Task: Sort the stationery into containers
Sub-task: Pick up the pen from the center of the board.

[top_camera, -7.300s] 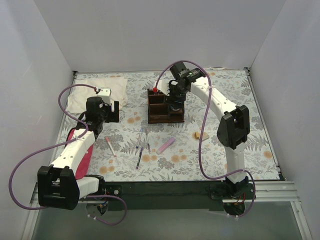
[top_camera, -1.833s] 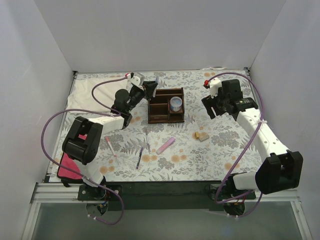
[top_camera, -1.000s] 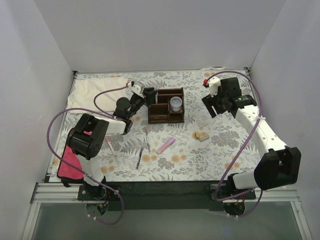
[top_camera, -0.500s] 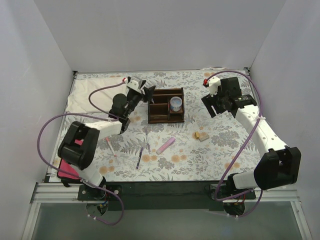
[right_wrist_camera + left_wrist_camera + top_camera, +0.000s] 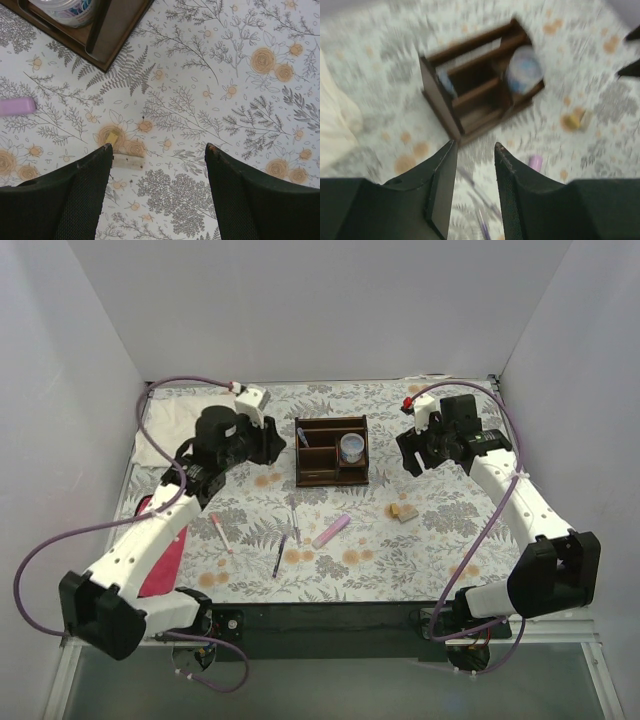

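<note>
Sorting step: between picks.
Left fingers [image 5: 440,190]: narrowly parted, empty.
Right fingers [image 5: 85,195]: spread, empty.
Next: likely lower left fingers onto pen in front of organiser.

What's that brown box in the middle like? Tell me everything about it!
The brown wooden organiser is roughly square and dark, split by thin walls into several open-topped compartments. It stands flat on the flowery tablecloth, near the far middle. A bluish round cup sits in its right compartment and a blue pen in a back-left one.
</note>
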You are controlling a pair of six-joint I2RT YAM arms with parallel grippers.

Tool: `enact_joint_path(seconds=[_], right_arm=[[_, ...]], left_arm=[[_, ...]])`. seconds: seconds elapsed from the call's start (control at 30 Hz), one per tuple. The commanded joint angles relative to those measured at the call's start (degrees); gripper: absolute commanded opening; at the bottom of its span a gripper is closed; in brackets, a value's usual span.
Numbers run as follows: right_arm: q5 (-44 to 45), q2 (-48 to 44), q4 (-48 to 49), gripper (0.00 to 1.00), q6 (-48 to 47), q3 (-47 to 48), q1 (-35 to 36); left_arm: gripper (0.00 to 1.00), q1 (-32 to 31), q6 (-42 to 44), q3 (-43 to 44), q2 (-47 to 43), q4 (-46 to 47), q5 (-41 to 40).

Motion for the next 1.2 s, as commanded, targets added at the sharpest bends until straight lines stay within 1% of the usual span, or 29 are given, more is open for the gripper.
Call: enact_joint_path(seconds=[0.0, 0.07, 0.13, 0.2, 0.23, 0.33, 0.43, 0.53, 0.57, 0.77, 0.93, 1.07, 1.17], right_arm=[[-5.0, 1.2, 2.6, 0.79, 2.8, -0.2, -0.1], [-5.9, 0.8, 3.0, 0.79, 3.3, -0.7, 0.0], [-6.5, 0.3, 3.0, 0.79, 3.8, -0.8, -0.1], [-6.4, -0.2, 3.0, 0.79, 4.4, -1.4, -0.1], [-6.5, -0.4, 3.1, 0.79, 4.4, -1.4, 0.0], [-6.3, -1.7, 3.7, 0.8, 5.0, -2.8, -0.1], [-6.3, -3.0, 3.8, 0.8, 5.2, -4.5, 0.0], [-5.9, -4.1, 3.8, 0.8, 5.2, -6.0, -0.1], [-6.0, -4.5, 3.9, 0.8, 5.2, -6.5, 0.0], [-6.1, -5.3, 4.1, 0.8, 5.3, -7.8, -0.1], [-5.8, -5.5, 4.2, 0.8, 5.0, -8.3, -0.1], [-6.5, -5.9, 4.5, 0.8, 5.1, -8.7, 0.0], [-6.6, -6.2, 4.8, 0.8, 5.2, -8.7, -0.1]], left_arm=[[0.33, 0.1, -6.6, -5.0, 8.2, -22.8, 4.4], [0.33, -0.1, -6.8, -7.2, 9.3, -22.3, 2.8], [0.33, -0.8, -6.7, -7.5, 11.0, -24.3, 2.8], [0.34, -1.6, -8.8, -7.2, 14.4, -27.4, 3.2], [0.34, -1.9, -9.3, -7.5, 14.6, -27.4, 3.3], [0.35, -3.9, -10.3, -9.9, 13.7, -25.3, 1.4], [0.37, -4.4, -11.6, -11.8, 13.9, -24.8, 2.3], [0.4, -5.9, -11.7, -12.0, 14.6, -24.3, 1.6], [0.44, -6.3, -11.7, -12.2, 15.1, -24.3, 1.0], [0.47, -7.7, -13.2, -12.9, 17.4, -22.7, -1.5], [0.44, -8.2, -13.4, -13.7, 19.1, -21.4, -2.0], [0.42, -8.8, -13.9, -14.2, 20.4, -20.9, -4.2], [0.4, -9.1, -13.9, -14.6, 21.2, -20.2, -4.7]])
